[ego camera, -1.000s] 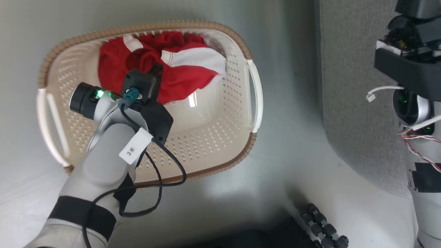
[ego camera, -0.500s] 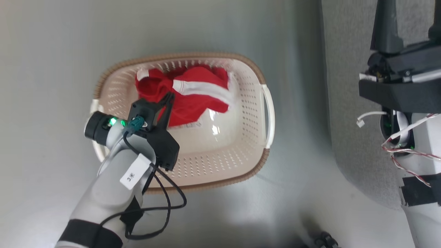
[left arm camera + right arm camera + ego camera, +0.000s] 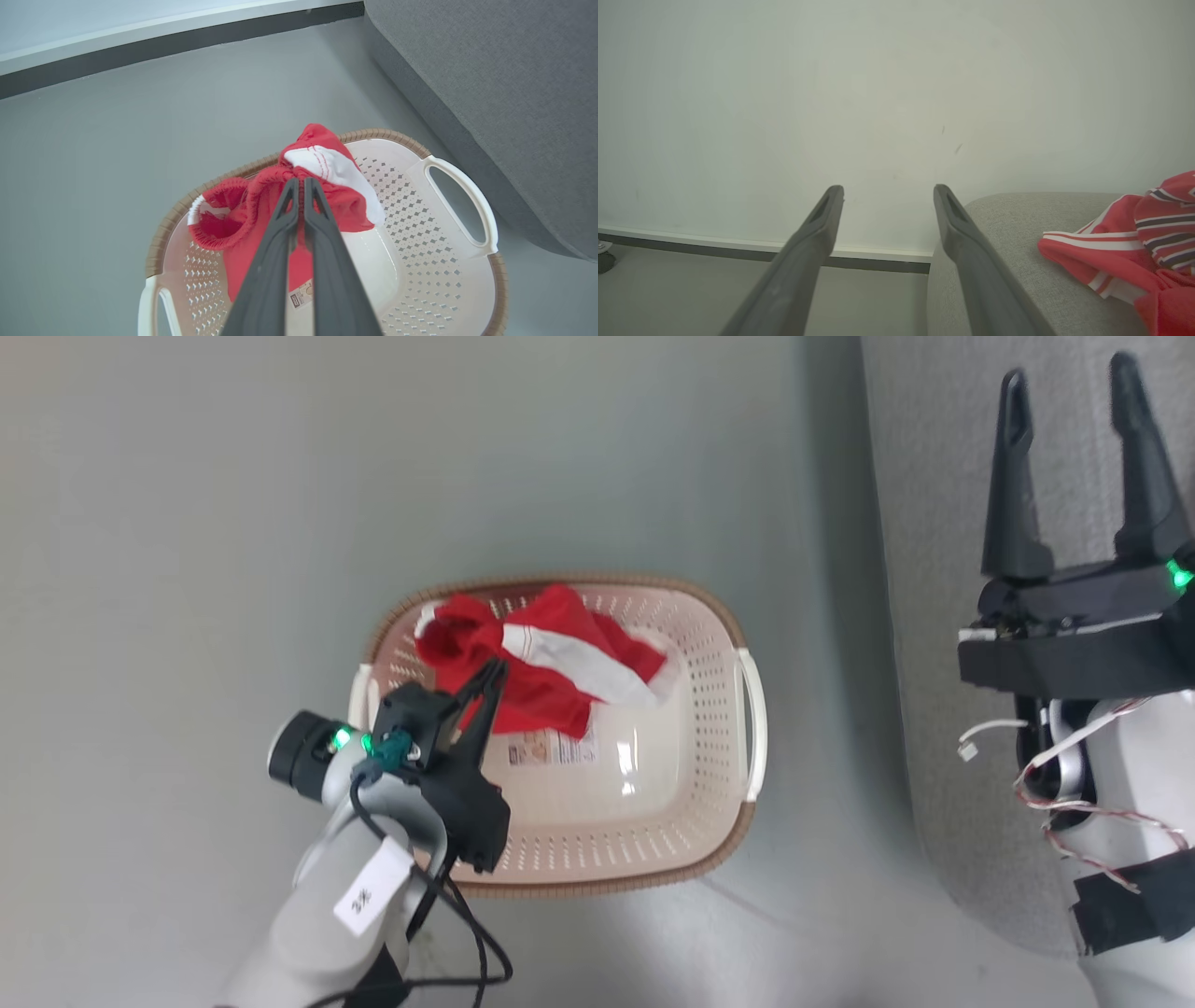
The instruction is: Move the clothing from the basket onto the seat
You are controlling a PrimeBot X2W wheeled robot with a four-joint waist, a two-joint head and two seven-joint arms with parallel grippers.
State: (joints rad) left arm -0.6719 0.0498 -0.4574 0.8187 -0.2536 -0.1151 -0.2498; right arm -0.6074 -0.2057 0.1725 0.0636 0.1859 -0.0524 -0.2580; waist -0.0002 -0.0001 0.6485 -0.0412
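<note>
While one red garment [image 3: 252, 210] with white bands sits gathered over the far half of the basket [image 3: 695, 784], the basket step of the laundry job appears to be in hand. A bunched, elastic-looking edge of the cloth is pinched at the fingertips of the left gripper [image 3: 299, 183], whose jaws are pressed together on it with barely a gap. The rest of the fabric trails down inside the basket, and whether it touches the bottom cannot be told. The basket stands on a grey floor [image 3: 280, 523], just beside the grey sofa [image 3: 934, 616] on the robot's right. Over that sofa hovers the right gripper [image 3: 1069, 371], its jaws spread wide and holding nothing. A striped red jersey [image 3: 1134, 242] already lies on the sofa cushion. By the look of it, the next move calls for opening the left gripper over the basket and leaving the pinched garment inside it. The fingers should part while the cloth is still above the basket, since a trailing hem could catch the rim.
</note>
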